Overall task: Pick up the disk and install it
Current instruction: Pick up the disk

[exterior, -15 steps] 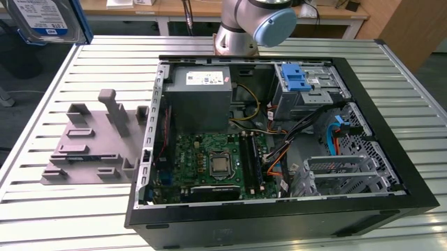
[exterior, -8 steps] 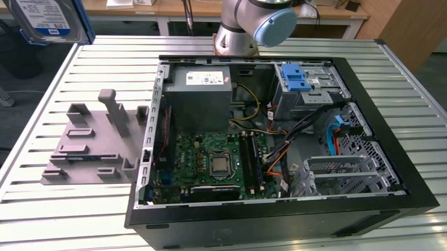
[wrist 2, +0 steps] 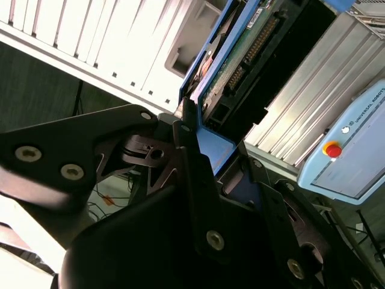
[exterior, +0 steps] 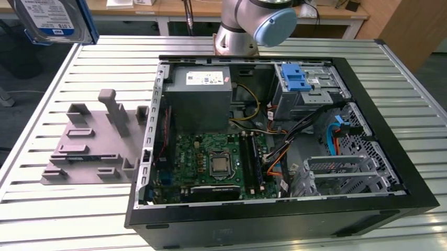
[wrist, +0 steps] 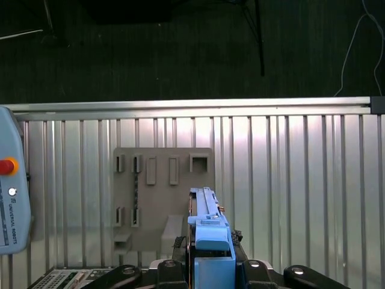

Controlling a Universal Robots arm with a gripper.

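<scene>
The disk [exterior: 56, 21] is gripped by its blue carrier in the gripper [wrist: 212, 264] and held high at the exterior view's far left. Pickup is judged done. Installation in the open computer case [exterior: 279, 217], well apart, is not yet done.

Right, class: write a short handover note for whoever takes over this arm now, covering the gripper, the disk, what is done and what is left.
Gripper: shut on the disk, gripping its blue carrier, as both wrist views show.
Disk: held in the air at the exterior view's upper left, label towards that camera, apart from the open computer case. In the first wrist view the grey fixture plate lies on the slatted table beyond it.
Done: the disk is picked up.
Left: the install. The disk is not yet in the case.
</scene>
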